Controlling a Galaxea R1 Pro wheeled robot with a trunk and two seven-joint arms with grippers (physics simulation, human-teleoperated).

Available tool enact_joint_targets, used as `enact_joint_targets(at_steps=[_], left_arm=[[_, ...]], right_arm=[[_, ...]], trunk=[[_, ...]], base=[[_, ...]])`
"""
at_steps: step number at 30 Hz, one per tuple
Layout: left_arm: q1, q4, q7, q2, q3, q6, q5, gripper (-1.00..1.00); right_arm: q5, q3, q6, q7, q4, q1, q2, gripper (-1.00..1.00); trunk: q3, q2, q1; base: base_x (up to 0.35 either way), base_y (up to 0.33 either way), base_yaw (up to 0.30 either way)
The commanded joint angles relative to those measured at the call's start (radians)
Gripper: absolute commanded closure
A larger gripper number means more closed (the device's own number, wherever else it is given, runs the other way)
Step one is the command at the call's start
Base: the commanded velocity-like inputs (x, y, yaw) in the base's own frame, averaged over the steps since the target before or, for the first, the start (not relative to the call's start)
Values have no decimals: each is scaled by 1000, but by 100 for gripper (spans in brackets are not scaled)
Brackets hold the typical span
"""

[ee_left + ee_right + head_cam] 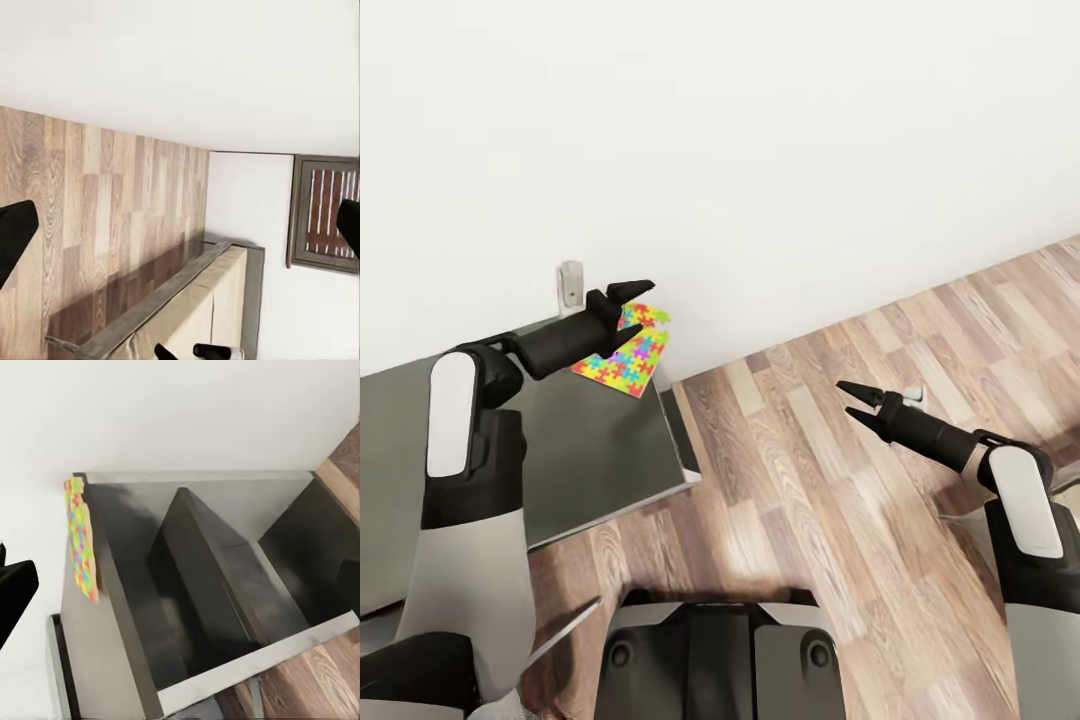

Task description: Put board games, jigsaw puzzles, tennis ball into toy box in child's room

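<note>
Your right hand (847, 397) near, over wood floor (840, 500), fingers parted, holding nothing. Your left hand (635, 305) above dark grey cabinet (600, 440), fingers spread, just over jigsaw puzzle (628, 355). Puzzle lies at cabinet top's far corner by wall (760, 150), one edge overhanging. Lower slowly, pinch overhanging edge, lift flat; avoid nudging it off the corner.
</note>
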Motion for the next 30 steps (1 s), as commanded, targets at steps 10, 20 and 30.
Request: enact_joint_targets(at_steps=[10, 20, 30], left_arm=[[-22, 1, 82, -42, -119, -11, 208, -100], [-93, 0, 283, -63, -210, -121, 322, -100], [-208, 1, 439, -72, -356, -264, 392, -100]], right_arm=[[-12, -6, 4, 16, 14, -25, -26, -100], [-146, -7, 4, 147, 159, -62, -121, -100], [-200, -6, 4, 333, 380, -114, -243, -100]], trunk=[[4, -2, 1], [8, -2, 1], [9, -2, 1]], base=[[0, 0, 276], [0, 0, 280], [0, 0, 259]])
